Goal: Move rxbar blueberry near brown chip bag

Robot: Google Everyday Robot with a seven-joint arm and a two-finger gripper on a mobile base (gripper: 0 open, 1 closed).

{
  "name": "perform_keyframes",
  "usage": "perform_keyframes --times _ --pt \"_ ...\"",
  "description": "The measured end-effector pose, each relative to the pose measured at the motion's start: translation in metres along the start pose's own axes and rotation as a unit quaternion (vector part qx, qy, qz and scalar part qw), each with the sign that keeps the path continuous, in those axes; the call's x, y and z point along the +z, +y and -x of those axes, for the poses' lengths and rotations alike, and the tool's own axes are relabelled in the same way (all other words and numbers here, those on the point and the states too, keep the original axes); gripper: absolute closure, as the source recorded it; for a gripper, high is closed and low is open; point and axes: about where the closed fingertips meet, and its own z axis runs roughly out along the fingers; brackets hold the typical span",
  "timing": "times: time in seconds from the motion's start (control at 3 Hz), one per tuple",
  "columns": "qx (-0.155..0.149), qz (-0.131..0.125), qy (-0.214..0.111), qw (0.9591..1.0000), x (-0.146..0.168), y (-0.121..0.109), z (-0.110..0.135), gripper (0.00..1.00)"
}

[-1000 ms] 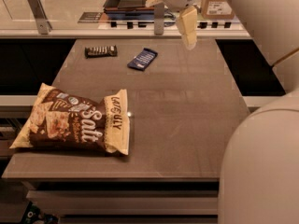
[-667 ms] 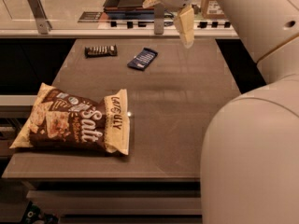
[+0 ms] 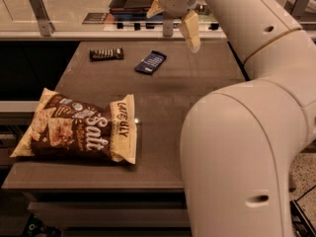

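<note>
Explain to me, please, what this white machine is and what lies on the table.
The white shape is a robot arm on a mobile base, bending close past the one camera, which looks down on a brown table. At the arm's end, above the table's far edge, hangs the gripper; its jaws stand apart and hold nothing. On the table lie the small dark-blue rxbar blueberry, a darker wrapped bar left of it in the picture, and, nearer the camera, the large brown chip bag. The blue bar is to go near that bag.

The gripper (image 3: pixel 172 19) has drifted left, above the table's (image 3: pixel 173 98) far edge.
</note>
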Motion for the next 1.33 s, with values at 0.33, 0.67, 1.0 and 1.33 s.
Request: perform_keyframes --times 0.33,0.67,1.0,1.33 --pt "-0.022 0.006 -0.011 0.9997 0.021 -0.015 0.004 0.00" --pt "-0.042 0.006 -0.026 0.9988 0.045 -0.032 0.009 0.00" --pt "-0.055 0.006 -0.033 0.9979 0.062 -0.042 0.010 0.00" --pt "-0.060 0.011 -0.035 0.9975 0.076 -0.046 0.009 0.00"
